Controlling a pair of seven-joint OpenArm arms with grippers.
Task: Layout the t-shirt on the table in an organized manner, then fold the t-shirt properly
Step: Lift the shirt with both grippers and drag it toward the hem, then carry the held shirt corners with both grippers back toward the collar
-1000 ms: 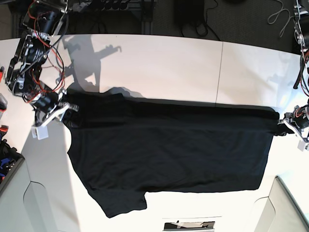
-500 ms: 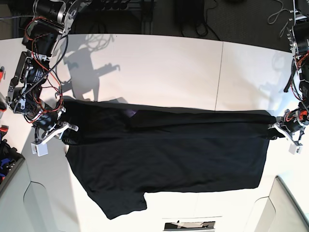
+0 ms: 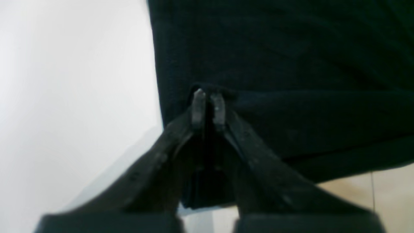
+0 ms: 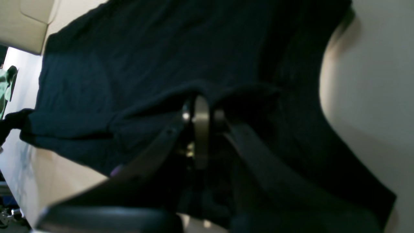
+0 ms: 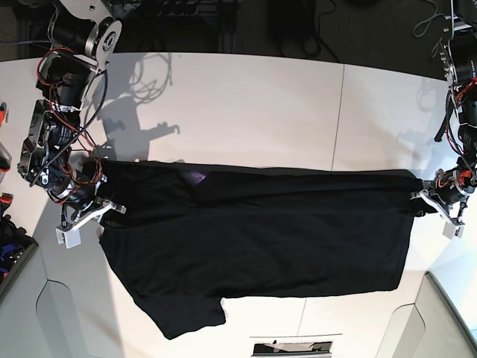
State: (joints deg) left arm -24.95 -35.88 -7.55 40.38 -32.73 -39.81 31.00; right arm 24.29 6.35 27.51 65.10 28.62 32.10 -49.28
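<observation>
Cloth is what both arms are on: the t-shirt [image 5: 261, 239] lies stretched across the middle of the table [image 5: 246, 112], its far edge pulled into a straight line between them. Over the last second that edge has come down toward the near side, and the shirt now looks flatter, with less of a raised fold along the top (a scrap of purple shows near the collar).

The right gripper [image 4: 202, 106] is clamped tight on a bunched ridge of fabric at the shoulder end. The left gripper [image 3: 208, 105] sits at the hem corner with its fingertips [image 3: 198, 108] a sliver apart; it has just begun to ease, and in the wrist view dark cloth lies around the tips, but I cannot tell whether any is truly pinched between them.

My reading is that the folding pull is ending and a release is starting on the left, so the laying-out stage is done and the folding is under way.

The shirt's near sleeve lies close to the table's front edge, so little spare room remains there. Beyond the shirt's far edge the tabletop is bare and wide. The hem end lies close to the table's side edge, so that arm has more room above than outward.
</observation>
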